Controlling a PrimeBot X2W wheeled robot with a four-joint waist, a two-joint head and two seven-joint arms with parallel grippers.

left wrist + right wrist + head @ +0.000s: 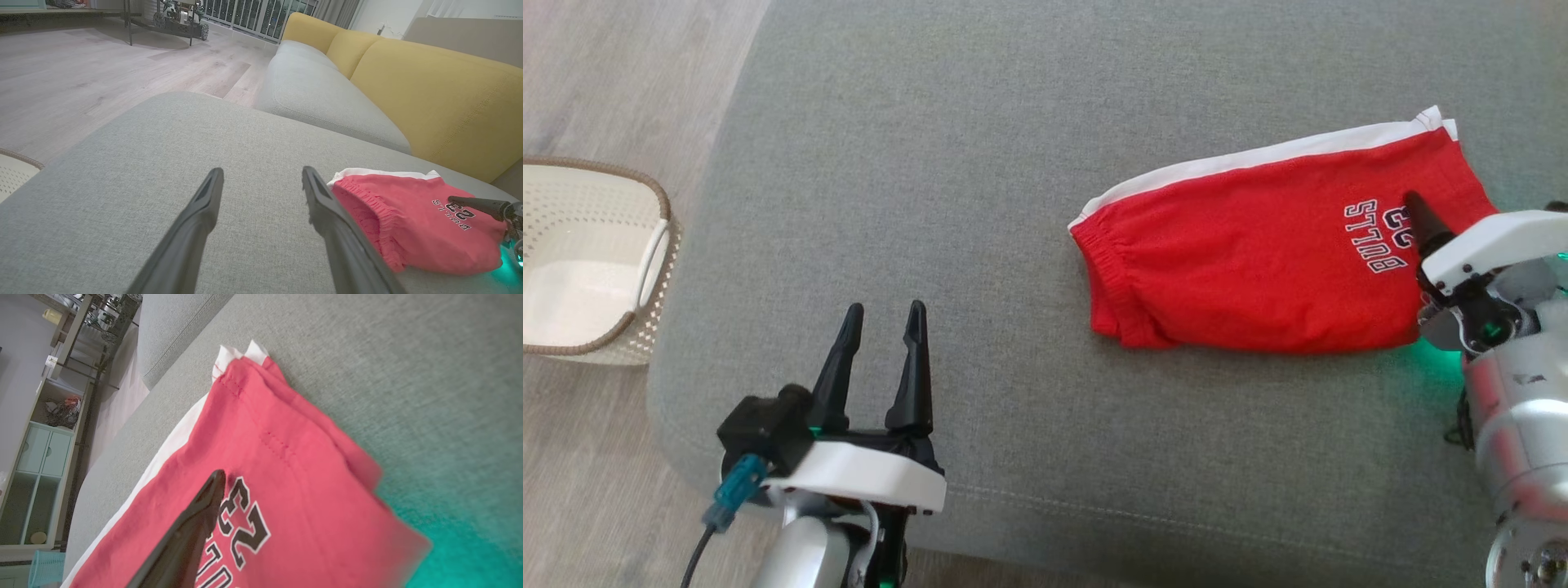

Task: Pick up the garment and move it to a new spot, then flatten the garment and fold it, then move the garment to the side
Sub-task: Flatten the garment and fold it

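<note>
Nearest the robot, the left gripper [885, 309] hangs over the front edge of a grey cushion [1013, 163] with its two dark fingers spread wide and nothing between them. Ahead of its fingertips is bare grey fabric. To this gripper's right and a little further forward, well apart from it, the red shorts [1241, 253] lie flat on the cushion. Their gathered waistband is the end closest to the left gripper. A white stripe runs along their far edge, and a black-and-white print reads "BULLS" with the number 23. The right gripper [1417, 216] is at the leg end of the shorts, just over that print. One dark finger [196, 522] lies across the top of the red cloth with its tip beside the number. The other finger is hidden, so the jaws stand wide apart at the edge of the fabric, and a firm hold on the cloth cannot be made out. A green glow falls on the cushion just beside this gripper. To the left of the left gripper, off the cushion, a pale basket [621, 170] with a brown rim stands on the wooden floor [605, 65]. Far beyond both grippers, yellow back cushions [429, 90] rise behind the grey seat.
</note>
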